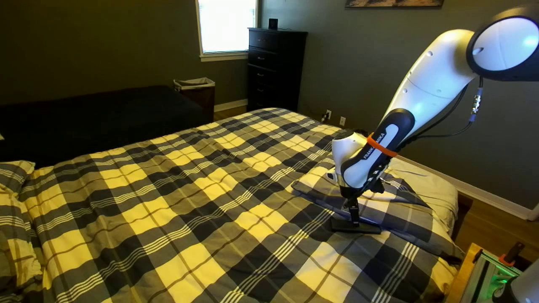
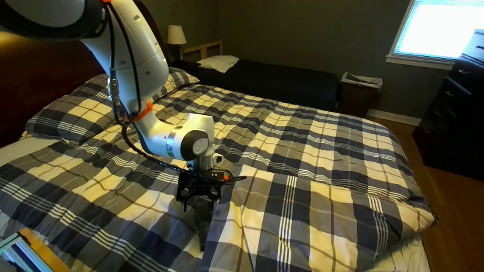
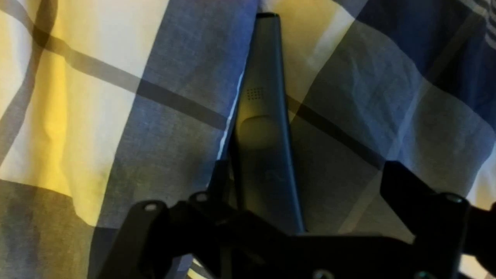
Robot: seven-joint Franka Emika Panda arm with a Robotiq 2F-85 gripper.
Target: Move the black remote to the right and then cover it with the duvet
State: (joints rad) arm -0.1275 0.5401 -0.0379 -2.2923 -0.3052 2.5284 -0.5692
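Note:
The black remote [image 1: 369,228] lies flat on the plaid duvet [image 1: 227,185] close to the folded-back edge of the duvet. It also shows in an exterior view [image 2: 203,236] and in the wrist view [image 3: 263,155], partly hidden by the gripper at its near end. The duvet's fold [image 3: 186,128] runs along the remote's left side in the wrist view and seems to overlap that edge slightly. My gripper [image 3: 306,166] is open, with its fingers on either side of the remote. The left finger is close to the remote; the right one stands well apart. It is low over the bed in both exterior views [image 2: 199,208].
Plaid pillows [image 2: 81,105] lie at the head of the bed. A pale sheet [image 1: 438,185] shows beyond the duvet's folded part. The robot's wooden-edged base [image 1: 467,269] stands at the bedside. A dark dresser [image 1: 276,69] and a hamper [image 1: 196,84] stand farther off.

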